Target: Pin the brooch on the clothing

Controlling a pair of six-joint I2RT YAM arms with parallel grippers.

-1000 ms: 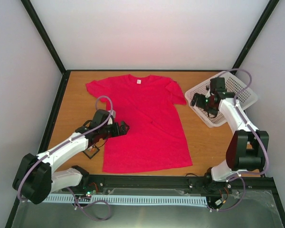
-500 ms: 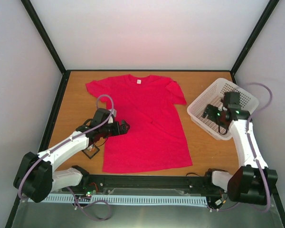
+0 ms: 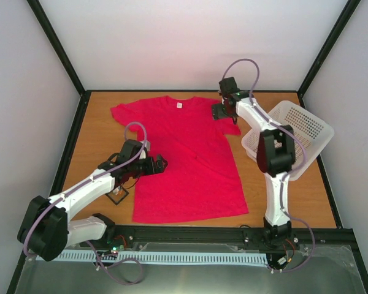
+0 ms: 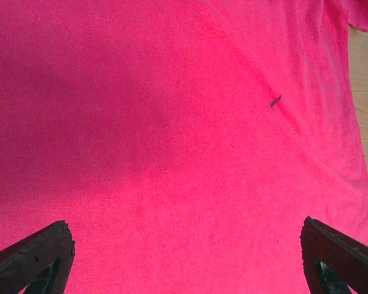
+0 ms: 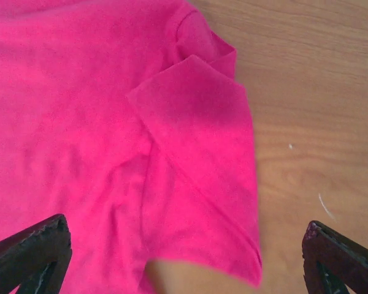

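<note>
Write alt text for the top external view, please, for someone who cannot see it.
A red T-shirt lies flat on a wooden table. The open left gripper hovers over the shirt's body, the open right gripper over a sleeve; a white basket sits beside the shirt.

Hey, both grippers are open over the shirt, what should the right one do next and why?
Probably lower the right gripper onto the sleeve to hold the shirt flat: it hangs open right above that sleeve, empty, like the left gripper.

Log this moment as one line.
left gripper: open, over T-shirt | right gripper: open, over sleeve | held: nothing
</note>
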